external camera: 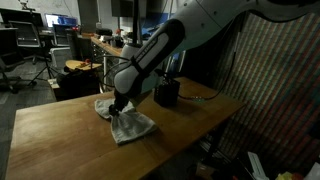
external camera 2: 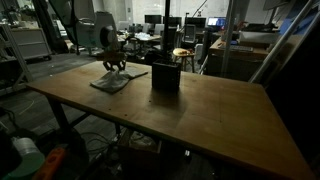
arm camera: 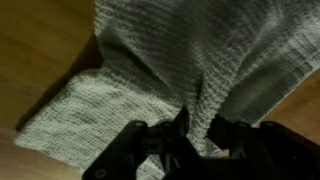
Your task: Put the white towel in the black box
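The white towel (external camera: 128,124) lies spread on the wooden table, also seen in an exterior view (external camera 2: 116,79) and filling the wrist view (arm camera: 150,70). My gripper (external camera: 120,106) is down on the towel's middle, and it also shows in an exterior view (external camera 2: 114,65). In the wrist view the fingers (arm camera: 198,125) pinch a raised fold of the towel between them. The black box (external camera: 166,94) stands upright on the table a short way from the towel, and it also shows in an exterior view (external camera 2: 166,77).
The wooden table (external camera 2: 210,110) has a wide bare stretch beyond the box. A cable hangs from my arm near the box. Chairs, desks and monitors stand in the dim room behind.
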Controlling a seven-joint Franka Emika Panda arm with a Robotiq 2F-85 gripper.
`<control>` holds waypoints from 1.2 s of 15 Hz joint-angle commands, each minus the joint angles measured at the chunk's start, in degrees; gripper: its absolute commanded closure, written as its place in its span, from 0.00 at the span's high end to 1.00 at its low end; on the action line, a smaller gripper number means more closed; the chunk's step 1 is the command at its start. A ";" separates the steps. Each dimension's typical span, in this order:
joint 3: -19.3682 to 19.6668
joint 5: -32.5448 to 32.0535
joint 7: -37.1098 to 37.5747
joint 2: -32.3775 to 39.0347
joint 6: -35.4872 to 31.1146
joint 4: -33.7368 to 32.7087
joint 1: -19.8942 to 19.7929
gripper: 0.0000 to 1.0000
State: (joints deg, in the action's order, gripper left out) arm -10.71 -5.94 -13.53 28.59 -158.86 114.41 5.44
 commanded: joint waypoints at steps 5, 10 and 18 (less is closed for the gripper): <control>0.65 -0.31 -0.38 -6.31 1.38 -2.27 -0.04 0.07; 2.47 -0.74 -0.84 -10.04 1.20 -3.59 -0.96 0.07; 5.69 0.28 -0.93 -13.78 0.80 -4.63 -4.93 0.07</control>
State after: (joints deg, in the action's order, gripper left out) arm -5.98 -6.16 -13.71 17.21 -158.65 109.94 1.72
